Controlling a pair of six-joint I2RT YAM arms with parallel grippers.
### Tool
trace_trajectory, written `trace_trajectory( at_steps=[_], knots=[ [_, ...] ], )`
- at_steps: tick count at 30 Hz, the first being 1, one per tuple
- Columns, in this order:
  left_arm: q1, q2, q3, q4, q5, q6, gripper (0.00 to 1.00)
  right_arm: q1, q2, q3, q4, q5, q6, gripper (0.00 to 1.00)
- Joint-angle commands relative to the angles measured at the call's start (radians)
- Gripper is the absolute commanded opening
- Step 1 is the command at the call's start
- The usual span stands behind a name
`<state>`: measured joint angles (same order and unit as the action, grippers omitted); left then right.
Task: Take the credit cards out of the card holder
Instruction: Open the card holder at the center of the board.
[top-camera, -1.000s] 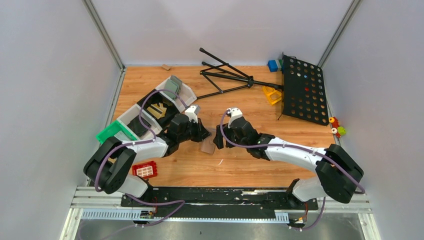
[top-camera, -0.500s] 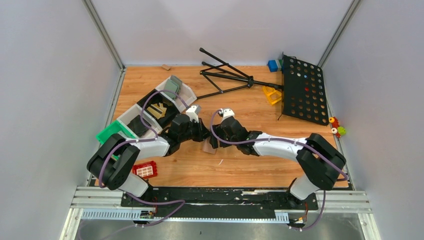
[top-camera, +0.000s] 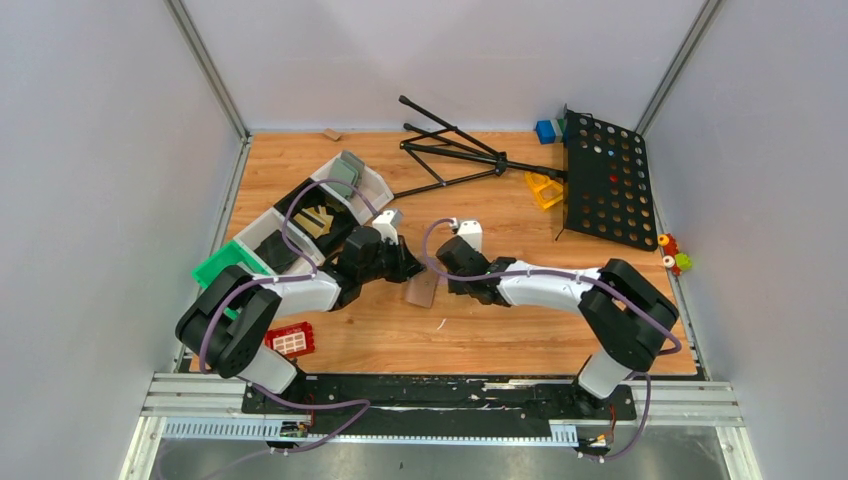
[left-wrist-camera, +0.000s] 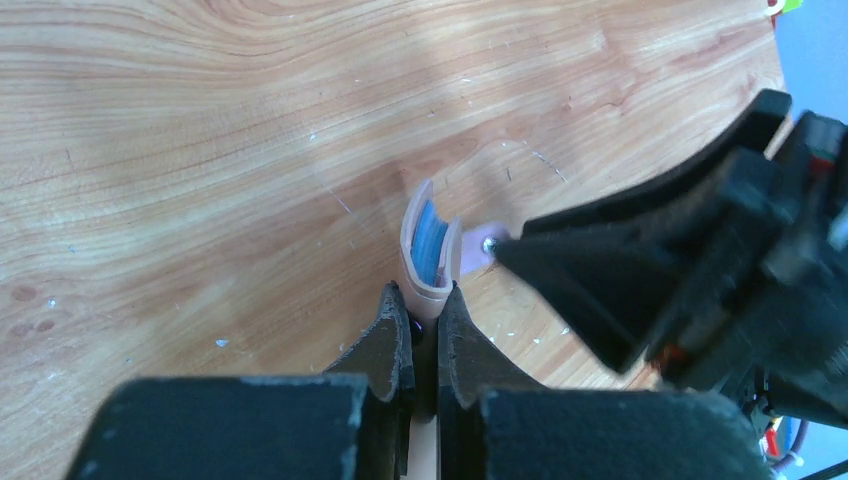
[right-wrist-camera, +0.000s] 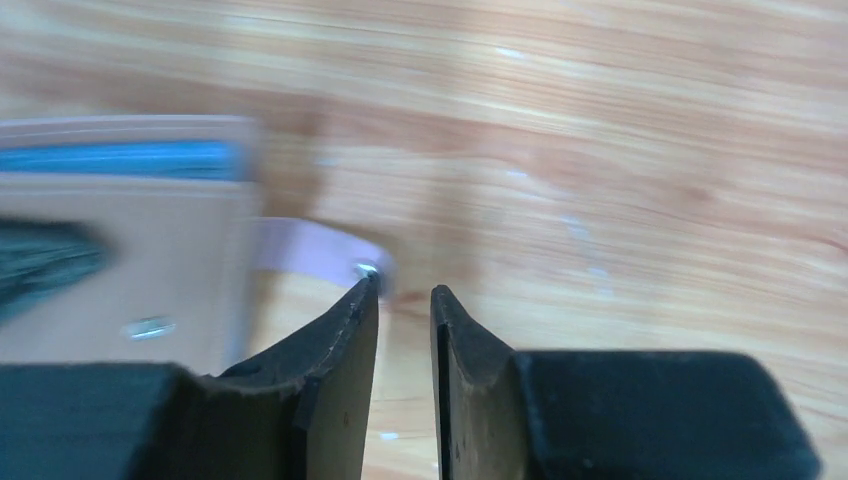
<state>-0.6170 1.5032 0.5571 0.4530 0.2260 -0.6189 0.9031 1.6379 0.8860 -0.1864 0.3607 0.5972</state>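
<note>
Two grippers meet over the table (top-camera: 520, 340) in the top view: the left gripper (top-camera: 408, 272) at nine o'clock of the card holder (top-camera: 422, 291), the right gripper (top-camera: 440, 272) at three. From the left wrist, our jaws are clamped on the holder's salmon edge, carrying it on edge; it looks thin, light and bendy. The right wrist is blurred: jaws narrowly apart, nothing between them, beside the snap tab (right-wrist-camera: 335, 255). A blue sliver (left-wrist-camera: 430, 238) inside may be lining or one of the credit cards; we would pinch an exposed edge.

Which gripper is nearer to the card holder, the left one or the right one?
Left. The left gripper is clamped on an edge of the card holder; the right gripper sits just beside it, its tips at the small flap.
</note>
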Motion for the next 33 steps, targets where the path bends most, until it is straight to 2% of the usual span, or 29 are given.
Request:
trace_trajectory(
  at_steps=[1,4,14,16,18,21,24,27,33],
  knots=[
    [-0.007,0.004,0.016,-0.039,-0.010,0.045,0.03,-0.055,-0.036,-0.047,-0.119,0.146,0.006,0.26],
    [-0.007,0.003,0.018,-0.041,-0.007,0.047,0.03,-0.062,-0.075,-0.057,-0.114,0.142,-0.023,0.26],
    [-0.006,0.003,0.021,-0.043,0.000,0.054,0.03,-0.075,-0.239,-0.098,-0.071,0.104,-0.187,0.41],
    [-0.007,0.007,0.023,-0.047,-0.001,0.052,0.03,-0.087,-0.310,-0.144,0.025,0.015,-0.257,0.56],
    [-0.006,0.006,0.024,-0.047,0.000,0.055,0.03,-0.109,-0.390,-0.211,0.153,-0.109,-0.306,0.76],
    [-0.006,-0.001,0.019,-0.032,0.020,0.065,0.03,-0.163,-0.441,-0.277,0.312,-0.260,-0.301,0.87],
    [-0.007,-0.011,0.009,-0.015,0.030,0.082,0.03,-0.173,-0.370,-0.230,0.316,-0.293,-0.340,0.86],
    [-0.006,-0.016,-0.005,0.002,0.032,0.084,0.04,-0.172,-0.277,-0.149,0.229,-0.296,-0.341,0.80],
    [-0.006,-0.012,0.010,-0.042,-0.007,0.070,0.06,-0.173,-0.250,-0.270,0.429,-0.344,-0.293,0.74]
  ],
)
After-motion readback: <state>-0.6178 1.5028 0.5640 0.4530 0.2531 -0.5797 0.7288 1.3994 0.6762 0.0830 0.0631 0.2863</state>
